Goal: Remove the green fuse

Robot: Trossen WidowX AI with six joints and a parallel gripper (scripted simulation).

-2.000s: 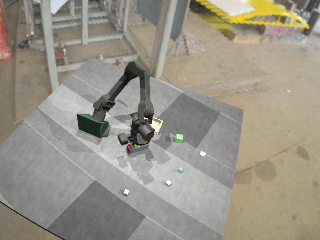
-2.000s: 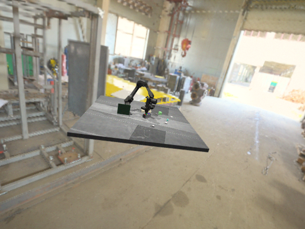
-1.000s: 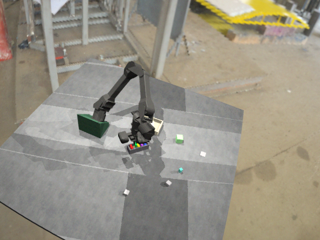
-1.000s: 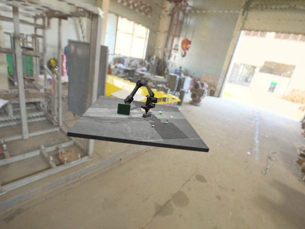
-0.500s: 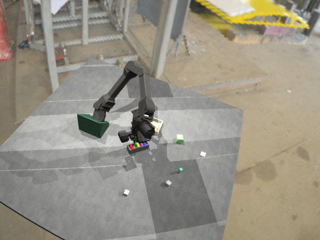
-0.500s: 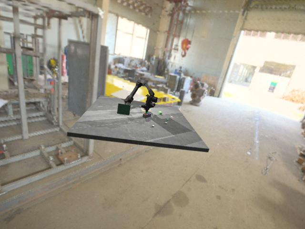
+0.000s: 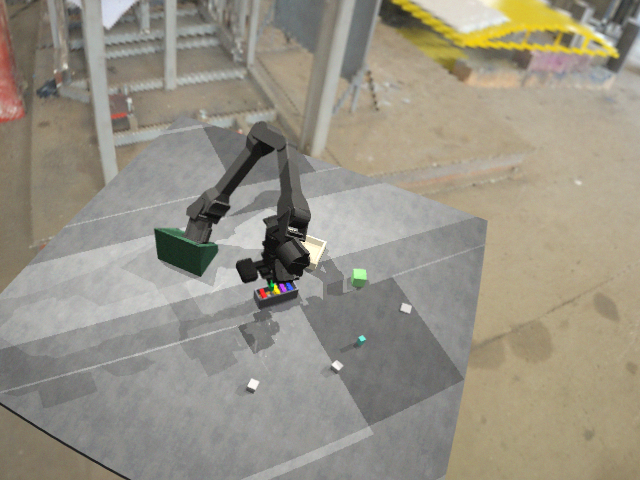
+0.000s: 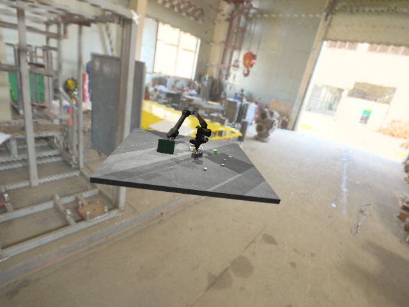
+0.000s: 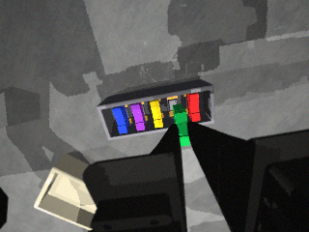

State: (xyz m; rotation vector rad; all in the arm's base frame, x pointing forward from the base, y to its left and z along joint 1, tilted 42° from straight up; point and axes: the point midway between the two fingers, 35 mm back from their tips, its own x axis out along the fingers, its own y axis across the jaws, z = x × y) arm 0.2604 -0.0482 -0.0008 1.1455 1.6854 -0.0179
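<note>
Hand [image 9: 182,140] pinches the green fuse [image 9: 181,125] between its dark fingers — the fuse hangs above the fuse block [image 9: 156,116], clear of its slot. That slot, between the yellow fuse [image 9: 155,113] and the red fuse [image 9: 193,106], shows bare. Blue fuse [image 9: 120,120] and purple fuse [image 9: 137,116] sit seated in the block. Tray [image 9: 63,195] lies on the grey surface [image 7: 155,372] just beside the block — the arm [image 7: 286,191] partly hides it from the top view.
</note>
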